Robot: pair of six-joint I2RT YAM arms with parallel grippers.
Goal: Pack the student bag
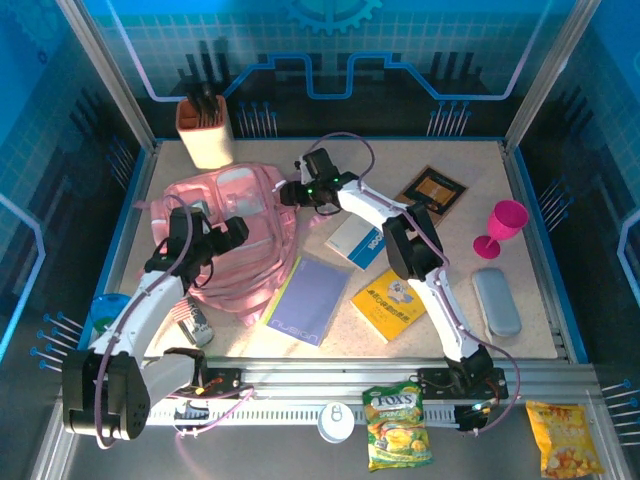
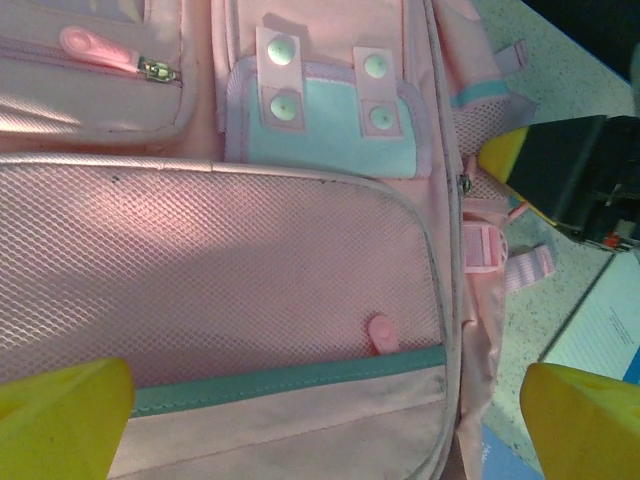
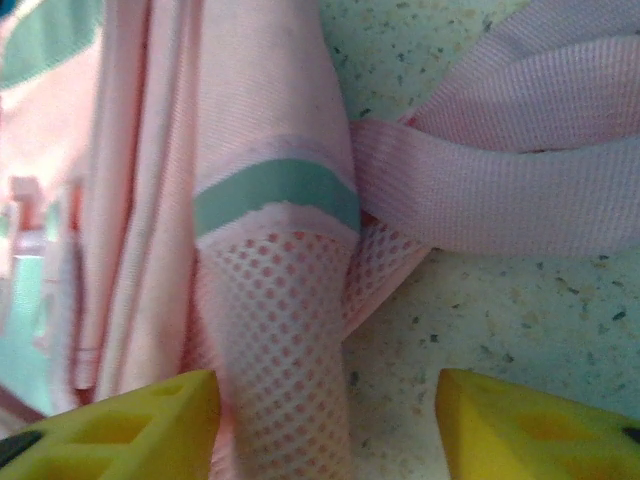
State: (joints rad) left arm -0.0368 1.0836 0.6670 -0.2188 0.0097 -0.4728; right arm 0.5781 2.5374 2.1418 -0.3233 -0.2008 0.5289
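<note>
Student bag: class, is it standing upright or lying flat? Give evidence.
Lying flat, front up: the student bag spreads over the table, and the left wrist view looks down on its mesh front pocket.

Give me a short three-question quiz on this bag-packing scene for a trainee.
1. True or false: the left gripper grips a notebook.
2. What stands between the fingers of the right gripper? A) the mesh side pocket of the student bag; B) the yellow book; C) the grey case.
3. Fill in: the goblet on the right side of the table is coloured ____.
Key: 1 false, it hangs open over the bag's front; 2 A; 3 pink.
</note>
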